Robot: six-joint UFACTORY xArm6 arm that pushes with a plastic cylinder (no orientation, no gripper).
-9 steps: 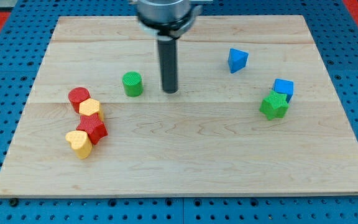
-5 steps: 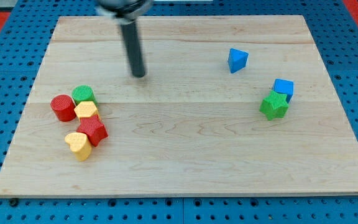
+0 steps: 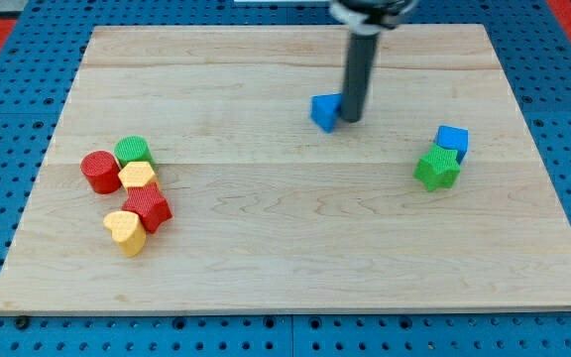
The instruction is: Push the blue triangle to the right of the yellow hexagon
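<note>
With no gripper fitted, my tip (image 3: 350,120) is pressed against the blue triangle (image 3: 324,111), which could be deflected off-line before the yellow hexagon (image 3: 138,176).

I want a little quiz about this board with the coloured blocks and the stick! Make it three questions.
1. True or false: my tip is at the blue triangle's right side.
2. Which block sits directly against the green star? A) red cylinder B) blue cube C) yellow heart
3. Fill in: the yellow hexagon lies toward the view's ____ side.

Key: 1 true; 2 B; 3 left.
</note>
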